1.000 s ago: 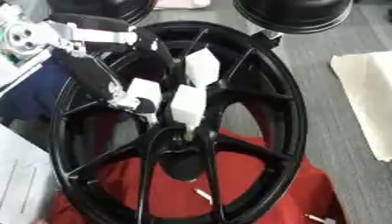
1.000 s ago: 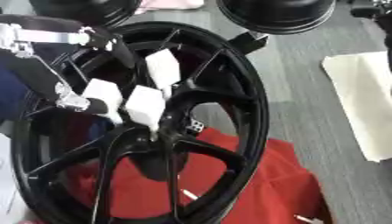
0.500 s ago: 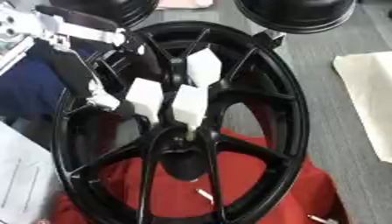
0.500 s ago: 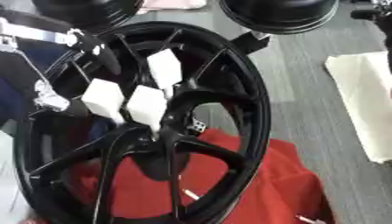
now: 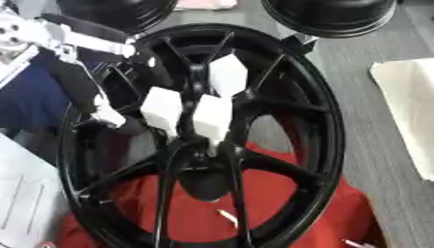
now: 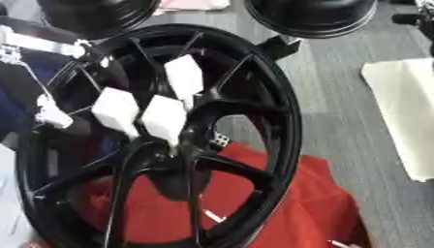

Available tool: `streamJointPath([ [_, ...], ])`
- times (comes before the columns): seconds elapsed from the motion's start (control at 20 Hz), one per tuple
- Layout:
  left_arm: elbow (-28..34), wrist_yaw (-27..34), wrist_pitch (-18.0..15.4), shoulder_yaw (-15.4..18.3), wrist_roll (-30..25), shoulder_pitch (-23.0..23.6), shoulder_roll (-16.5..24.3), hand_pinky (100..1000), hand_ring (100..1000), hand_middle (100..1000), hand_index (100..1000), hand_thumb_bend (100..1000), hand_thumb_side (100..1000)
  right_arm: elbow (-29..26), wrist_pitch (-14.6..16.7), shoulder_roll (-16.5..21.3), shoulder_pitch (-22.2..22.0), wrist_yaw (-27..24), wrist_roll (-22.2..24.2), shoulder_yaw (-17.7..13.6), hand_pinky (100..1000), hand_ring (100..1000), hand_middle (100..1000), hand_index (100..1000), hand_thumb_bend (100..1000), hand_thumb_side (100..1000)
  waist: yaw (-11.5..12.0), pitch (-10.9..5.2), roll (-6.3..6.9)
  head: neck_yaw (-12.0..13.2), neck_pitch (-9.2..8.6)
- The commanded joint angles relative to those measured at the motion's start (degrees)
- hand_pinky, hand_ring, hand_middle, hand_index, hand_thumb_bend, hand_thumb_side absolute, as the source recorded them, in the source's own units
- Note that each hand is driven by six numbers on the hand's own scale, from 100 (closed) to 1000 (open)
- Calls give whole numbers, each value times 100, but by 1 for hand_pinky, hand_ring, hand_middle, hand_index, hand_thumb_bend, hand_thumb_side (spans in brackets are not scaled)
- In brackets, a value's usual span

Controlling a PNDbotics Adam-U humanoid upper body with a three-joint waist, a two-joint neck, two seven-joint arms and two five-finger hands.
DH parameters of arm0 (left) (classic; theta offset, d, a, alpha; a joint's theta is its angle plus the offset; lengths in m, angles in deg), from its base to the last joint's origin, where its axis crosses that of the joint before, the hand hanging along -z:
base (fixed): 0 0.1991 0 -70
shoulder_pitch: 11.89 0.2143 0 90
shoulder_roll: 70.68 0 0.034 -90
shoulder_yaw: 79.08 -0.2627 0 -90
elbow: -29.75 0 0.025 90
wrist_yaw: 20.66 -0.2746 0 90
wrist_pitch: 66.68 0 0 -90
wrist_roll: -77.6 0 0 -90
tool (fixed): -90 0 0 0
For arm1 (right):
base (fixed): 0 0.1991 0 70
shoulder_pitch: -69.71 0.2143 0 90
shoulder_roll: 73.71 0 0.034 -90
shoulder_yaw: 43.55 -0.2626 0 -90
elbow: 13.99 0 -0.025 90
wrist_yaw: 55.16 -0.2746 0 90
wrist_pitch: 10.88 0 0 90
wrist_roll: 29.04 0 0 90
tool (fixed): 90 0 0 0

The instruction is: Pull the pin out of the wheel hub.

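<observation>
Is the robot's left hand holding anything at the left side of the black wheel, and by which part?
It cannot be told. The left hand has its black fingertips down at the left side of the black spoked wheel, but no pin shows between them.

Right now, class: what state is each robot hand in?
Left hand: black-tipped fingers reach down at the left side of the wheel; grip cannot be told.
Right hand: partly in view at the top right edge.

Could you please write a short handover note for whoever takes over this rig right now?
Left hand: in from the upper left, its black-tipped fingers reaching down at the left side of the black wheel; whether they hold anything cannot be seen.
Right hand: partly in view at the top right edge.
The hub lies over a red cloth on the grey floor.
Done: the hand is at the left side of the wheel.
Left: the pin cannot be made out; find it and pull it free.
</observation>
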Motion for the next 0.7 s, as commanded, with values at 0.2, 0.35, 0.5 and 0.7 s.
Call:
streamJointPath([
  [0.2,41,-33,18,158,-7,-72,79,911,896,831,889,513,367,-26,16,109,51,-31,3,-78,756,821,635,681,100,664,-7,-81,-45,49,-60],
  [0.35,80,12,23,134,-7,-71,66,911,895,825,883,514,386,-21,15,98,49,-32,1,-84,756,821,635,681,100,665,-7,-76,-49,65,-48],
  [0.5,131,77,3,98,-7,-74,59,911,896,819,875,520,409,-16,14,91,48,-35,-1,-86,756,821,635,681,100,665,-7,-74,-51,65,-44],
  [0.7,168,144,9,77,-7,-94,37,909,895,816,870,542,426,-15,17,84,50,-37,0,-89,757,821,636,682,100,665,-11,-76,-46,80,-50],
])
